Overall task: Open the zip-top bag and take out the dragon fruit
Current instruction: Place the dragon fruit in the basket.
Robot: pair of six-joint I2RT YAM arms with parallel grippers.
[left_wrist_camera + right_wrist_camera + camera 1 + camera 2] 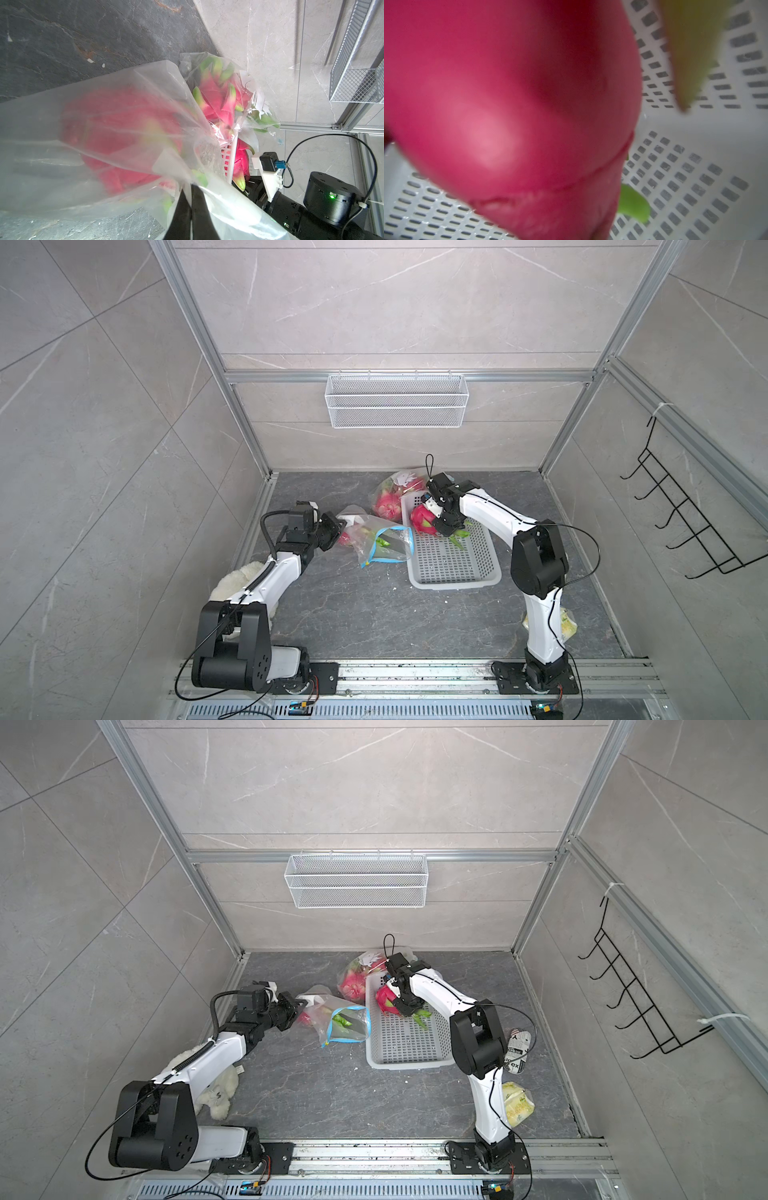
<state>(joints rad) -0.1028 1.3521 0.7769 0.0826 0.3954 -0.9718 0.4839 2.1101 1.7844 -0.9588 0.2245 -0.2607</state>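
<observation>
While the left gripper [337,529] pinches the clear, crinkled film of the zip-top bag [376,545] near the counter's middle, a magenta, green-scaled dragon fruit [116,133] lies inside. A second dragon fruit [419,518] sits in the perforated white plastic basket [457,572] under the right gripper [449,529]; its grip cannot be told.
</observation>
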